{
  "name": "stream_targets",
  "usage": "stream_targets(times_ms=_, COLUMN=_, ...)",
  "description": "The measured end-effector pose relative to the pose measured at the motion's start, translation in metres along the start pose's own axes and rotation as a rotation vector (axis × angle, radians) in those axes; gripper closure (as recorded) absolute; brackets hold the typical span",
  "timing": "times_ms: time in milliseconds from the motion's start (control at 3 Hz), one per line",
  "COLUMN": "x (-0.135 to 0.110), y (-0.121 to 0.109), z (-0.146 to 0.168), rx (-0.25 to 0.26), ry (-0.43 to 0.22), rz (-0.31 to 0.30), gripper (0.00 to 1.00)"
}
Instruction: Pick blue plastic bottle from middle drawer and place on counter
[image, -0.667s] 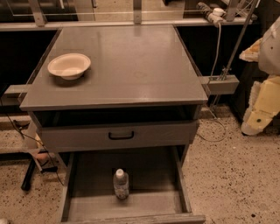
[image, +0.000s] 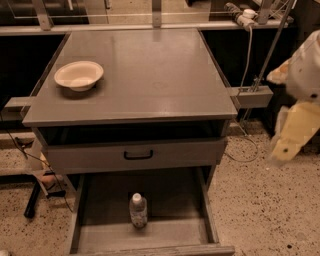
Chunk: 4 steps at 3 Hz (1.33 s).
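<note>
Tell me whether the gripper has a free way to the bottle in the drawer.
Likely yes. The bottle stands alone in the pulled-out drawer, open from above; the gripper is off to the right of the cabinet, with nothing seen between them.

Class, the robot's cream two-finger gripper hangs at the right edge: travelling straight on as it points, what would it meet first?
Probably the speckled floor right of the grey drawer cabinet: the gripper hangs beside it, pointing down and left. Depth is unclear, so this is a guess.

Middle drawer (image: 170, 235) open above (claw (image: 292, 139) right)
</note>
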<state>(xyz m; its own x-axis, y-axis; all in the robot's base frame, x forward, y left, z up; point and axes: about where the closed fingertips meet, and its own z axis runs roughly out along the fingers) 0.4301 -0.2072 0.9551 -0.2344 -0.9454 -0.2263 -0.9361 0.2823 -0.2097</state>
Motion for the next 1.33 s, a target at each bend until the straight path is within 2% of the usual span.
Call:
stream_targets(times_ms=333, x=-0.029, y=0.045, z=0.050, rx=-0.078, ry=-0.119, rz=0.074, gripper=0.00)
stream_targets(times_ms=667, x=-0.037, y=0.063, z=0.075, rx=-0.118, ry=-0.147, rz=0.086, gripper=0.00)
stream_targets(times_ms=1000, x=-0.032, y=0.073, z=0.084, rx=-0.156, ry=-0.161, rz=0.106, gripper=0.00)
stream_targets(times_ms=1333, x=-0.036, y=0.106, z=0.105, rx=-0.206, ry=-0.252, rz=0.158, gripper=0.00)
